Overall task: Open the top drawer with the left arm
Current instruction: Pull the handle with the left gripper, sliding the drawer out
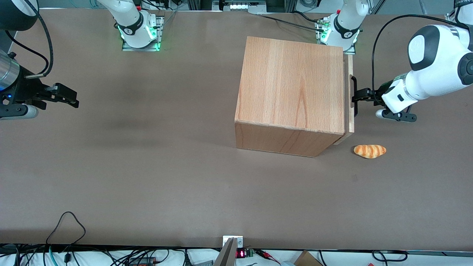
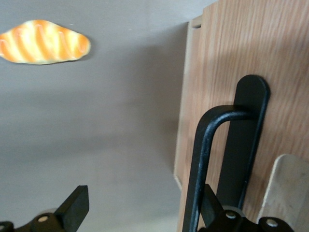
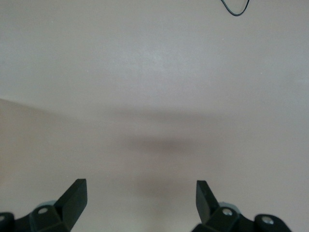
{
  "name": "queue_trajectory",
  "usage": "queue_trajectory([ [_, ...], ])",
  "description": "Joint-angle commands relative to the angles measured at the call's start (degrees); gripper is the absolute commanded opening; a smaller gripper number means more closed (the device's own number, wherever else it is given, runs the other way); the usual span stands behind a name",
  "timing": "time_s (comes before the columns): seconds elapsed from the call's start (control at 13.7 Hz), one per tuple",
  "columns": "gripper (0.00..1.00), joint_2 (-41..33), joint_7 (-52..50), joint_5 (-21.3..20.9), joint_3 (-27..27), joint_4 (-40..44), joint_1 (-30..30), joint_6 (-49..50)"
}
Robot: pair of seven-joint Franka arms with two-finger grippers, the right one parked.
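1. The beech-wood cube cabinet (image 1: 292,92) stands on the brown table (image 1: 147,166), toward the working arm's end, with its front turned to that arm
2. The top drawer (image 1: 349,94) shows as a thin beech front panel standing slightly proud of the cabinet's front edge, with only a narrow gap between them; none of the drawer's tray can be seen
3. The black bar handle (image 1: 354,96) runs along the drawer front; in the left wrist view the handle (image 2: 203,159) curves out from its black mounting plate on the wood panel (image 2: 231,63)
4. The left arm (image 1: 432,70) reaches in level with the drawer front, its white links bent above the table
5. The gripper (image 1: 360,96) is at the handle, directly in front of the drawer
6. Its claw is spread wide: one finger (image 2: 75,208) hangs over bare table well clear of the bar, the other finger (image 2: 210,205) sits between the bar and the panel, so the bar lies inside the span, not clamped
7. A small orange striped bread roll (image 1: 370,151) lies on the table near the cabinet's front corner, nearer the front camera than the gripper; the roll (image 2: 43,41) lies apart from the drawer
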State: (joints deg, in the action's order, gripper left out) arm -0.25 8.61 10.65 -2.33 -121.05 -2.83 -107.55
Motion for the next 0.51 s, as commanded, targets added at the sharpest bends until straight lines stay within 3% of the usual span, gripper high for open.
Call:
queue_trajectory([
  [0.0,1.00,-0.5,1.9,-3.2,0.0,0.3,-1.6,0.0],
  [0.22,1.00,-0.2,2.1,-3.3,0.0,1.8,-2.7,0.1],
  [0.44,1.00,-0.1,3.2,-6.2,0.0,2.3,-4.6,0.0],
])
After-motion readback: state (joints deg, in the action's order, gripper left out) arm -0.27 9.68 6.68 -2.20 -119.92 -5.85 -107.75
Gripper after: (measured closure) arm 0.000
